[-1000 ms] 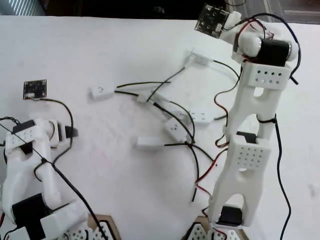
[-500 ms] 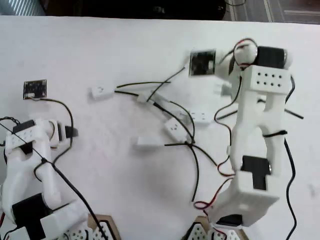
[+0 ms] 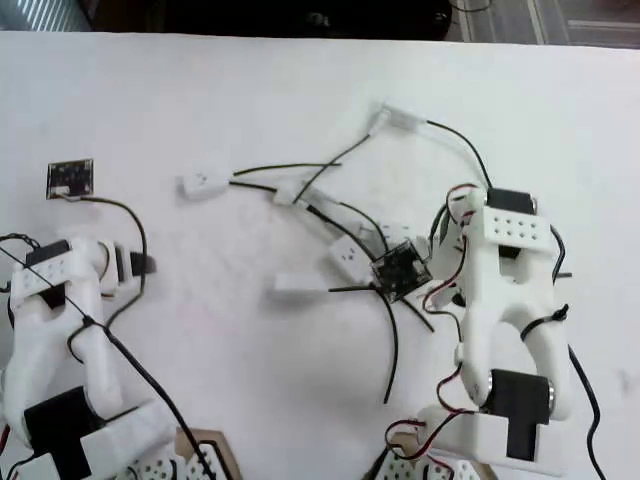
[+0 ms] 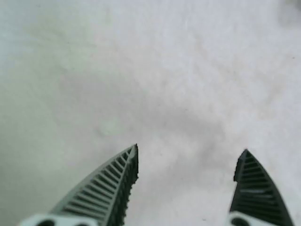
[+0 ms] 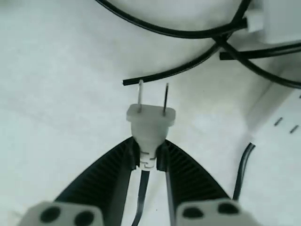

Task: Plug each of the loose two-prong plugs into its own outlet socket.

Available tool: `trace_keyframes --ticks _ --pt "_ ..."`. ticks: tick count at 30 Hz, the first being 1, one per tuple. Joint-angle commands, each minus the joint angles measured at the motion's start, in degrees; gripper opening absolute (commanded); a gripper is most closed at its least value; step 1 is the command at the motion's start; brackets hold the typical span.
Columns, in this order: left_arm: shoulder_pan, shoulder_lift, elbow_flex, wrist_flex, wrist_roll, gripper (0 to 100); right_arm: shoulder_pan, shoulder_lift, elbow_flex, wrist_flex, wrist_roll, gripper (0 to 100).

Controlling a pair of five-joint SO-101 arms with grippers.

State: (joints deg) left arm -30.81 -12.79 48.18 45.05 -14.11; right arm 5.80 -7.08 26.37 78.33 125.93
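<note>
On the right gripper (image 5: 148, 145) the fingers (image 5: 117, 174) are clamped on the tail end of a white two-prong plug (image 5: 150, 120). The plug body sits just past the fingertips, in line with them. Both prongs (image 5: 140, 93) point straight away from the gripper and touch nothing. The plug's black cord (image 5: 141, 190) runs back between the two fingers toward the wrist.

Just beyond the prong tips, the cut end of a black cable (image 5: 155, 77) lies crosswise on the table, near the prongs but apart from them. Farther out, more black cables (image 5: 188, 33) cross each other.

To one side of the fingers, about level with the tips, lies a white outlet socket (image 5: 277, 141) with two slots facing up. It is apart from the plug, and the prongs are not in it. Farther out on the same side, cables meet a second white block (image 5: 280, 14).

From above, the right arm (image 3: 500, 300) is folded over the cable tangle in the middle of the table (image 3: 250, 400). Its wrist board (image 3: 400, 270) is just beside a white socket block (image 3: 350, 258). I cannot tell whether this is the socket seen beside the fingers. Another white socket (image 3: 205, 183), on a black lead, lies well apart from the arm.

On the left gripper (image 4: 190, 149) the ridged fingers (image 4: 117, 183) are spread wide. White tabletop lies between them and beyond the tips. The left arm (image 3: 60, 300) is well apart from the cable tangle.
</note>
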Motion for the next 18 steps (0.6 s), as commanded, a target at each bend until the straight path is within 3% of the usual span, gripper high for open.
trace_keyframes --ticks 1,3,6,10,18 --pt "1.0 -1.9 -0.3 -0.9 0.5 32 2.9 -3.0 0.6 -2.6 0.6 6.9" --pt "1.0 -1.9 -0.3 -0.9 0.5 32 4.7 -3.0 0.5 -3.3 -0.6 12.4" --pt "1.0 -1.9 -0.3 -0.9 0.5 32 7.0 -3.1 0.5 -5.5 -9.8 18.3" --pt "1.1 -1.9 -0.3 -0.9 0.5 32 8.3 -4.3 0.6 -7.9 -20.7 17.5" --pt "1.7 -1.9 -0.2 -0.9 0.4 32 8.1 -11.2 0.9 -7.8 -54.5 11.5"
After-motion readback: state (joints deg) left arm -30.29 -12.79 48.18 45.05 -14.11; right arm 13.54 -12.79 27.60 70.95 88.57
